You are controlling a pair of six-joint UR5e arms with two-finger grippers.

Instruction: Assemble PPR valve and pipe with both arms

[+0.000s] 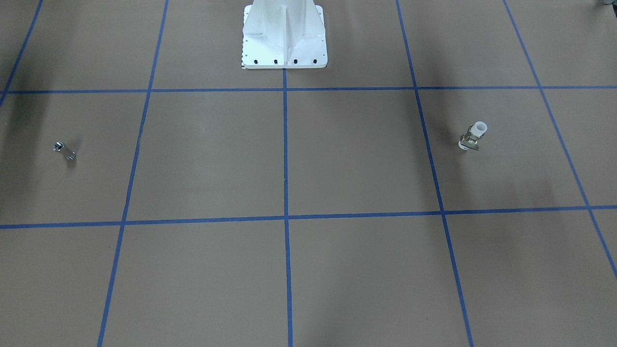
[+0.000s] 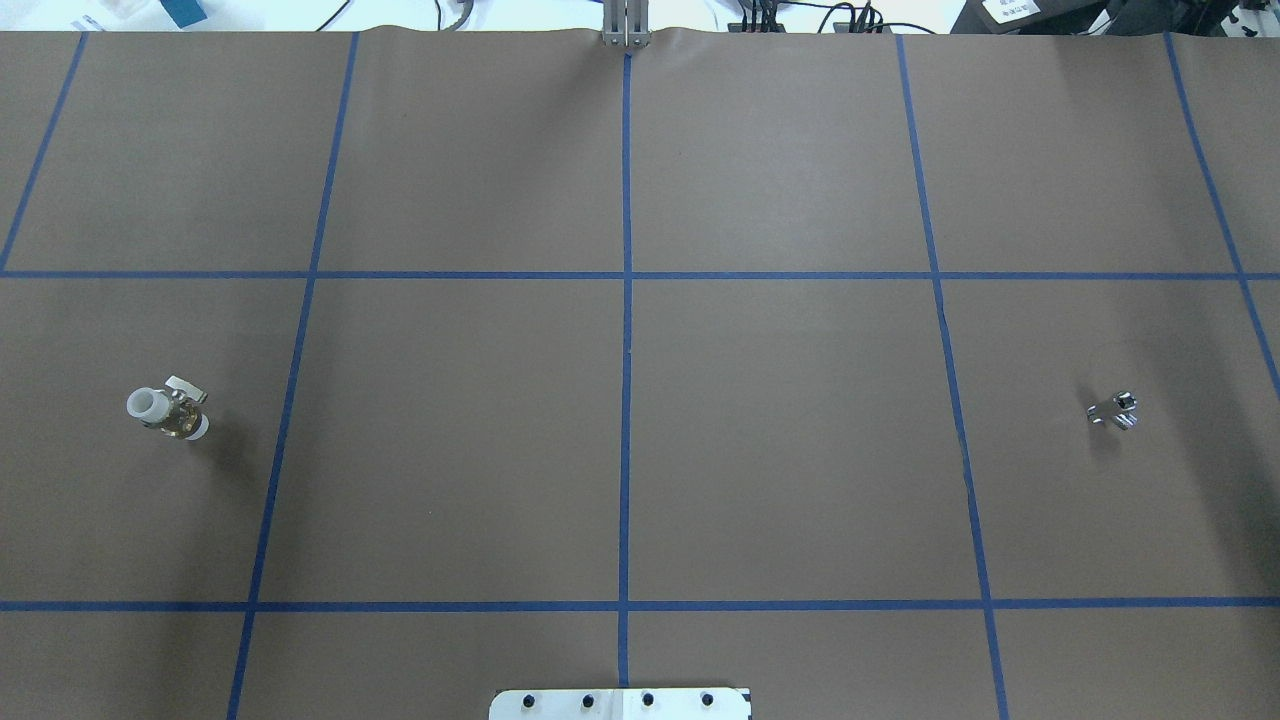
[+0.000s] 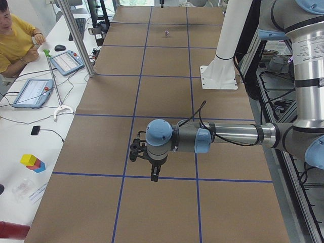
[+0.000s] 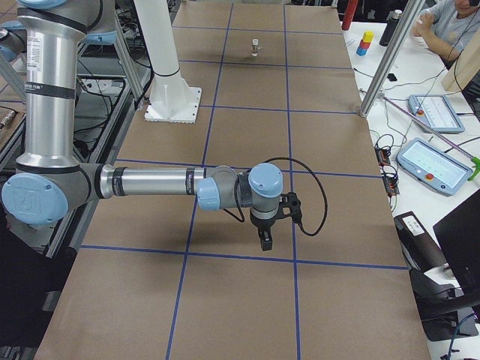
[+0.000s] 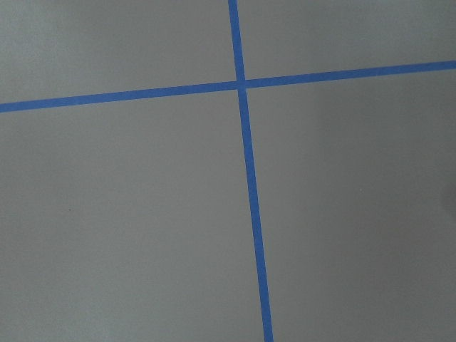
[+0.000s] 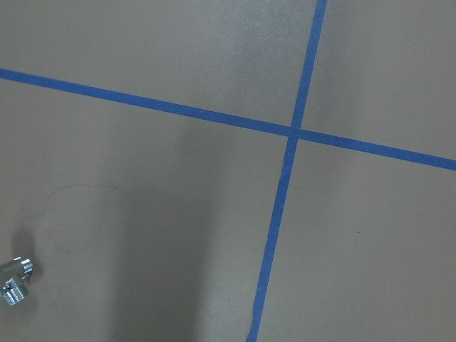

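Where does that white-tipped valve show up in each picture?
Front-facing: valve right of centre.
Overhead: valve far left, mid-height.
Exterior left: not visible.
Exterior right: valve far away, top centre.
Left wrist: absent.
Right wrist: absent.
Landmark: white pedestal, in all four exterior views.

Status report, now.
Left gripper and right gripper off the parts; open or shut unclear. PPR valve and pipe sit far apart on the table, unjoined. Nothing seen in the way.

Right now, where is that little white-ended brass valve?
In the overhead view the white-ended brass valve sits alone at the far left, on the robot's left side, just left of a blue tape line.
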